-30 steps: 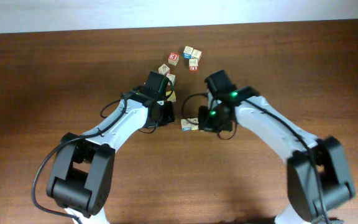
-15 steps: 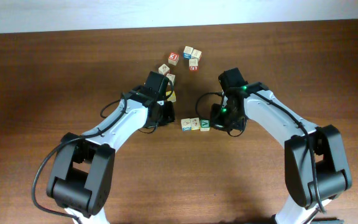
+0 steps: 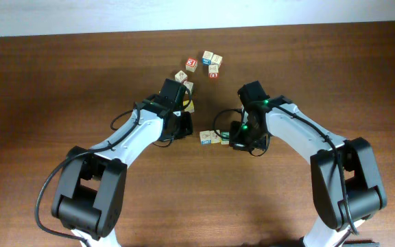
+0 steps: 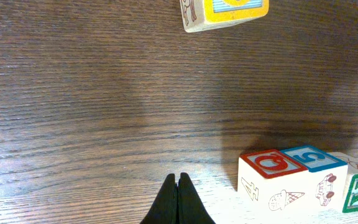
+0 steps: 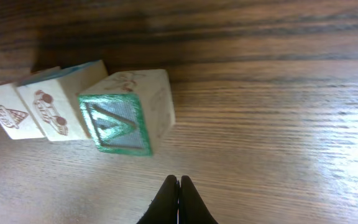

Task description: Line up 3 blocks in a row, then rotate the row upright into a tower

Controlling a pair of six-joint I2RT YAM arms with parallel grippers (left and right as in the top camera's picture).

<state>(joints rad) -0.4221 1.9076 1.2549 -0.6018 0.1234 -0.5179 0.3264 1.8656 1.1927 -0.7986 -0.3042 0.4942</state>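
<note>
The blocks (image 3: 215,138) sit in a short row at the middle of the table (image 3: 60,82), touching side to side, between your two arms. The green block (image 5: 124,122) is the end one on the right arm's side. Your right gripper (image 5: 178,198) is just beside it, jaws pressed together and holding nothing, so I judge you are set to turn it with a nudge, not a pinch. Put the closed tip against the green block near a corner, not the middle of a face, and push slowly. That should make it pivot rather than slide. Since it touches its neighbour, aim the push away from the row, or the other two will likely be dragged along. Your left gripper (image 4: 179,198) is also closed and empty, low over the wood near the row's other end, apart from it. Leave it parked until the right arm is out of the way. The yellow cube (image 4: 225,11) and the far cubes (image 3: 210,62) are well clear.
</note>
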